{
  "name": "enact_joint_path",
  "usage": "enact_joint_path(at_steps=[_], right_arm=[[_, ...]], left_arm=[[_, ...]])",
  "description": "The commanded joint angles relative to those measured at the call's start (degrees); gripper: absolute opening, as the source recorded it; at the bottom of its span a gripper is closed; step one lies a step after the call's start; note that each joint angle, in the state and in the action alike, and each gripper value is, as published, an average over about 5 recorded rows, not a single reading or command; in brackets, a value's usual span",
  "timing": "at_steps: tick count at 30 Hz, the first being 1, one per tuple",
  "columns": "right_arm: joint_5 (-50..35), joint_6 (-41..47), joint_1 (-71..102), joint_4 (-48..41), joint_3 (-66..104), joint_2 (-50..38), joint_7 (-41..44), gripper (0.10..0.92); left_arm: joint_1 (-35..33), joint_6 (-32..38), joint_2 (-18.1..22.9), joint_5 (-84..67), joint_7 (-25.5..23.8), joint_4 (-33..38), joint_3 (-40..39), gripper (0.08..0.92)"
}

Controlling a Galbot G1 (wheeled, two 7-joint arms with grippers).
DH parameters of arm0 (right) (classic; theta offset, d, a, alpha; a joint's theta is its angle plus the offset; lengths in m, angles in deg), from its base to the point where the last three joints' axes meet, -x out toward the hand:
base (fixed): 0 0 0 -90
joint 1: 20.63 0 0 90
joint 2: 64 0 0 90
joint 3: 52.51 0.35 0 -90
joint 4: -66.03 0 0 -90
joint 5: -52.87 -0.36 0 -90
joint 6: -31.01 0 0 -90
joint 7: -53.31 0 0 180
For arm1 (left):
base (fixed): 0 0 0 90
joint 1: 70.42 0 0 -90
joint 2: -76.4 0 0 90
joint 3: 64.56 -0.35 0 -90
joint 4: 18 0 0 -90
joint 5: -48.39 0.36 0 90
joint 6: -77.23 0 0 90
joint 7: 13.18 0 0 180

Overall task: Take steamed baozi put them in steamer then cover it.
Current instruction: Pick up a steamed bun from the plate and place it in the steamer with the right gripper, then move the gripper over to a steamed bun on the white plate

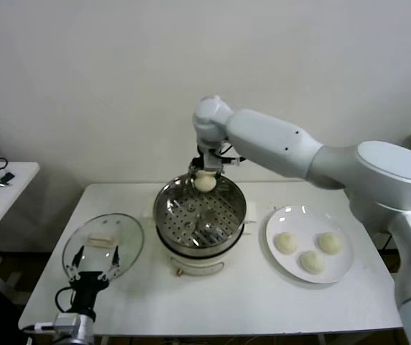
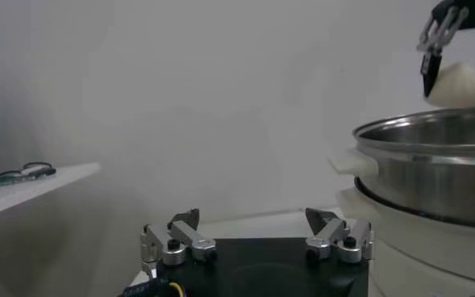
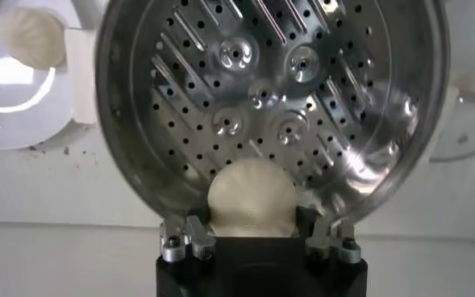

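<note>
Reaching across from the right, the right gripper (image 1: 205, 175) hung over the far rim of the steamer (image 1: 200, 208), its fingers clenched around one baozi (image 1: 205, 182). In the right wrist view that bun (image 3: 250, 199) sat pinched between the two fingertips (image 3: 187, 236), directly above the steel basket's perforated floor (image 3: 269, 97), which lay bare beneath it. The left wrist view showed the same bun (image 2: 456, 83) just above the steamer's shiny rim (image 2: 422, 129), not yet resting on anything.

The steamer stood at the middle of the white table (image 1: 155, 302), on its cream-white pot base (image 1: 198, 260). Three more baozi (image 1: 310, 251) lay on the white plate (image 1: 292, 223) to the right of the steamer, grouped near one another. The cover (image 1: 103, 244), a clear glass lid with a pale bar handle, lay flat on the table to the left of the steamer, apart from it.

The left gripper (image 1: 90, 273) waited at the near left of the table, just beside the near edge of the cover, its fingers (image 2: 177, 240) spread wide and holding nothing. A small side table (image 1: 1, 188) stood farther left.
</note>
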Motion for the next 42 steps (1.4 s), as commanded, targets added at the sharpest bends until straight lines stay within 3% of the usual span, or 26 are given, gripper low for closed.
enact_joint_path(at_steps=[1, 12, 23, 29, 38, 42], right_arm=[[6.5, -2.2, 3.0, 0.1, 0.2, 1.7, -1.4, 0.687], [7.9, -1.7, 5.4, -2.1, -0.7, 1.9, -2.0, 0.702], [8.9, -0.3, 6.4, -2.4, -0.1, 2.4, -3.4, 0.812], [6.9, -0.3, 5.1, -1.2, 1.5, 1.5, -1.9, 0.822], [-8.5, 1.7, -2.4, 3.5, -0.4, -3.4, 2.6, 0.823], [-21.7, 6.9, -8.5, 5.3, -5.7, -7.6, 4.2, 0.823]], left_arm=[[0.1, -0.1, -0.2, 0.0, 0.1, 0.1, 0.1, 0.823], [0.1, 0.3, -0.2, -1.0, 0.0, -0.3, 0.8, 0.823], [0.2, 0.3, -0.1, -1.2, 0.0, -0.7, 0.6, 0.823], [0.6, 0.3, 0.0, -0.9, 0.4, -0.9, 0.5, 0.823], [0.2, 0.3, -0.1, -0.8, 0.9, -1.1, 1.0, 0.823], [0.0, 0.3, -0.2, -0.8, 0.9, -0.8, 0.9, 0.823]])
